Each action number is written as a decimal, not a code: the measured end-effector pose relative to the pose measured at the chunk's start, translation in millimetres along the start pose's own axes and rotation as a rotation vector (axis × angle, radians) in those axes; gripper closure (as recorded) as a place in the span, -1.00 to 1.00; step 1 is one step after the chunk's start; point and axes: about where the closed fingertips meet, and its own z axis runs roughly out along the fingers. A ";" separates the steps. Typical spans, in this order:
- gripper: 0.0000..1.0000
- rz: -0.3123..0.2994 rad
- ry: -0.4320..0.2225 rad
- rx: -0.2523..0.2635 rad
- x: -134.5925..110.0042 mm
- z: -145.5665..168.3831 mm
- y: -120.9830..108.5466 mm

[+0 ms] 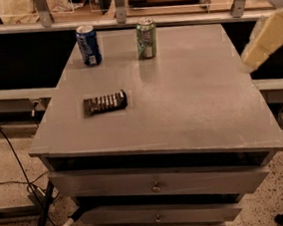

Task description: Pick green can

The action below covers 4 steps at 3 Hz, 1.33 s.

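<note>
The green can (146,38) stands upright at the far middle of the grey cabinet top (191,105). It has pale label markings and a silver top. My gripper (266,39) shows as a pale cream shape at the right edge, above the cabinet's far right side. It is well to the right of the green can and touches nothing.
A dark blue can (88,45) stands left of the green can. A dark snack bag (105,103) lies flat on the left half of the top. A shelf rail with metal posts (119,7) runs behind the cans. Drawers (156,183) are below, and cables (16,167) lie on the floor at left.
</note>
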 end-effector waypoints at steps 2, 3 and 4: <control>-1.00 0.199 -0.399 0.094 -63.4 10.5 -114.9; -1.00 0.215 -0.453 0.120 -73.5 5.4 -130.6; -1.00 0.215 -0.453 0.120 -73.6 5.5 -130.6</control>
